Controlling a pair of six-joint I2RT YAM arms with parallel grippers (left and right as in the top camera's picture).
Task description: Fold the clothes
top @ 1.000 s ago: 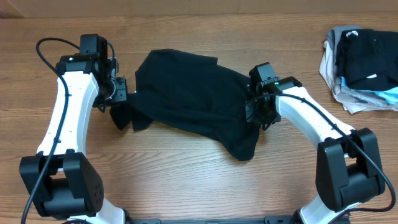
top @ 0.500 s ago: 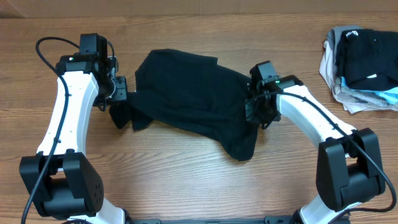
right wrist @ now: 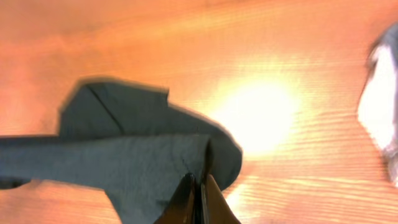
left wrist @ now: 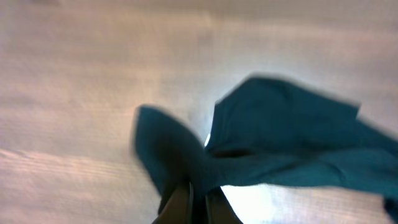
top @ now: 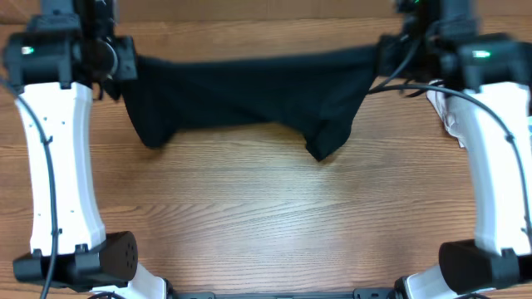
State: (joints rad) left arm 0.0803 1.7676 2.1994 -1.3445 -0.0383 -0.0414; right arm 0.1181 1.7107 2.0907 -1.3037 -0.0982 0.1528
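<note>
A black garment (top: pixel 249 95) hangs stretched between my two grippers above the wooden table. My left gripper (top: pixel 125 60) is shut on its left corner, and my right gripper (top: pixel 384 56) is shut on its right corner. The cloth sags in the middle, with a flap hanging low at the right (top: pixel 328 141). In the left wrist view the fingers (left wrist: pixel 199 198) pinch dark cloth (left wrist: pixel 292 146) that hangs over the table. In the right wrist view the fingers (right wrist: pixel 199 186) pinch the grey-looking cloth (right wrist: pixel 124 155).
A pile of folded clothes (top: pixel 440 100) lies at the right edge of the table, mostly hidden behind my right arm; it also shows in the right wrist view (right wrist: pixel 380 99). The wooden table (top: pixel 266 224) lies below the garment.
Both arms have lifted and spread apart. The garment, which lay crumpled on the table, is now raised and stretched taut between the grippers.
</note>
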